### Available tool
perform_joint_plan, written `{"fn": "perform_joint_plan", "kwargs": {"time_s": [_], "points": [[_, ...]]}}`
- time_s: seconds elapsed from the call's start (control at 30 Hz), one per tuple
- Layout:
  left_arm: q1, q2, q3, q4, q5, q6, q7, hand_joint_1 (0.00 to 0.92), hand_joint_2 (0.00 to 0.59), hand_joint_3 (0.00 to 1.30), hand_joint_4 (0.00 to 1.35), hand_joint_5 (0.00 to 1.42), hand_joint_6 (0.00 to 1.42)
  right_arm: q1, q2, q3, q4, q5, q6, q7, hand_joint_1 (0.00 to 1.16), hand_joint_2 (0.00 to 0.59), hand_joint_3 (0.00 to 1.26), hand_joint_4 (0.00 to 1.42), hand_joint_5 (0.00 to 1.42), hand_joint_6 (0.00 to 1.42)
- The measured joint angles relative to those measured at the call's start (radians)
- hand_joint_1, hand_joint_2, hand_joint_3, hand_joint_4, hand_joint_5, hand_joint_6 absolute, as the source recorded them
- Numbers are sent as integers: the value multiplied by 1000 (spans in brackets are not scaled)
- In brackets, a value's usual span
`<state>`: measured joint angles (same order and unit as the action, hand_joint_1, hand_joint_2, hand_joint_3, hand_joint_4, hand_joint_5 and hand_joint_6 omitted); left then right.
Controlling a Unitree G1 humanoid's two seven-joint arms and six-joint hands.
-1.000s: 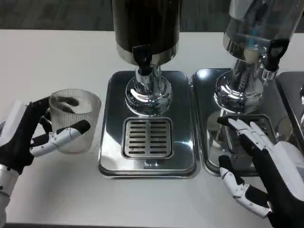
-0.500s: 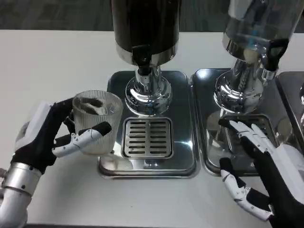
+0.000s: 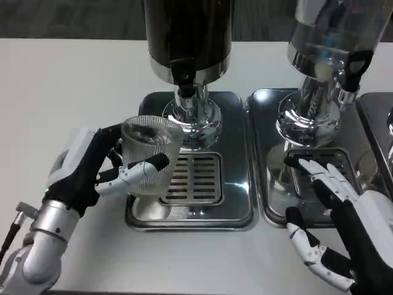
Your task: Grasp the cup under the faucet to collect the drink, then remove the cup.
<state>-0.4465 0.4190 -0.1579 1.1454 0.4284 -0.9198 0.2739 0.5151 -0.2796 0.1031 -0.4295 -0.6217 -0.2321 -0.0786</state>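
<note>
Your left hand (image 3: 101,169) grips the ribbed clear cup (image 3: 149,157) at the lower left of centre, fingers wrapped round its wall, with the cup hanging over the left edge of the steel drip tray (image 3: 236,153). The cup looks empty and sits left of and below the black faucet (image 3: 184,72), not yet beneath it.

To do this step well, carry the cup toward the upper right until its mouth is straight under the spout, over the slotted grate (image 3: 193,178). Keep it upright and level. Keep the rim low enough to pass under the faucet rather than knock it, and watch the chrome pedestal (image 3: 191,117) just behind the cup, which the far wall could touch. Set the base flat on the grate, not half on the tray lip.

Your right hand (image 3: 334,224) lies at the lower right with fingers spread and nothing in it, fingertips over the tray of the second dispenser (image 3: 325,74). That clear-bodied dispenser stands near on the right; stay away from its tap. The dark tank (image 3: 187,31) overhangs the faucet at the top centre, so headroom is tight. All of it stands on the white desk (image 3: 61,86).
</note>
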Motion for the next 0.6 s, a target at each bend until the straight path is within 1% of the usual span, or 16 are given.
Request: {"fn": "perform_joint_plan", "kwargs": {"time_s": [0.23, 0.6], "points": [[-23, -37, -19, 31, 11, 35, 0, 226, 133, 519, 565, 801, 927, 16, 1, -3, -12, -1, 0, 0, 505, 511, 156, 109, 50, 177], [-40, -61, -28, 53, 13, 50, 0, 226, 134, 513, 555, 799, 916, 22, 9, -1, -17, -7, 2, 0, 498, 511, 156, 109, 50, 177]]}}
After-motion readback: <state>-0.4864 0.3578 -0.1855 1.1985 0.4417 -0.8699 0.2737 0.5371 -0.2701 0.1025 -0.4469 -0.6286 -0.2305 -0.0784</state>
